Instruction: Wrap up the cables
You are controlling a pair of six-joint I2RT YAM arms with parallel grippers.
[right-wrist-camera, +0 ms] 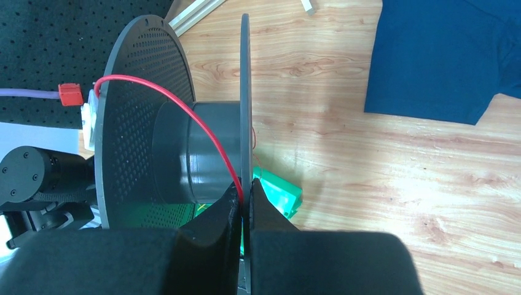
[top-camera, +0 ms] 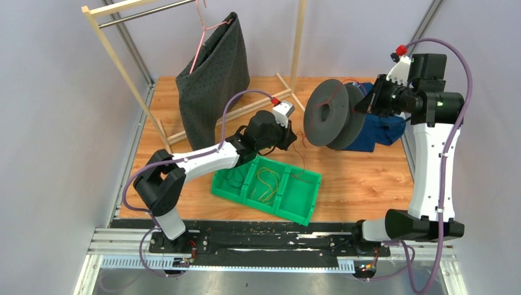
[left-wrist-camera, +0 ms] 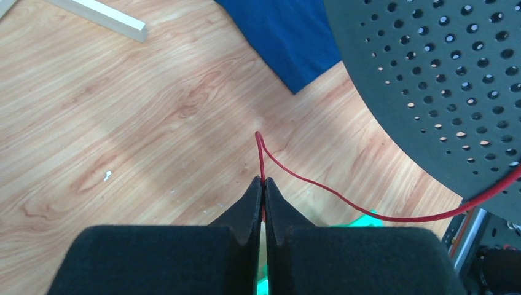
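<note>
- Nearest: left gripper (left-wrist-camera: 263, 184), fingers pressed together on the red cable (left-wrist-camera: 332, 195), above the wooden table (left-wrist-camera: 123, 123).
- Red cable: short loop above the pinch, then sweeps right to the black spool (left-wrist-camera: 442, 80).
- Right gripper (right-wrist-camera: 244, 195): clamped on the spool's near flange rim; the red cable crosses the hub to its fingertips.
- Yellow cable (top-camera: 267, 181): middle compartment of the green bin (top-camera: 302, 212).
- Dark cable (top-camera: 233, 178): left compartment.
- Blue cloth (top-camera: 381, 132): behind the spool.
</note>
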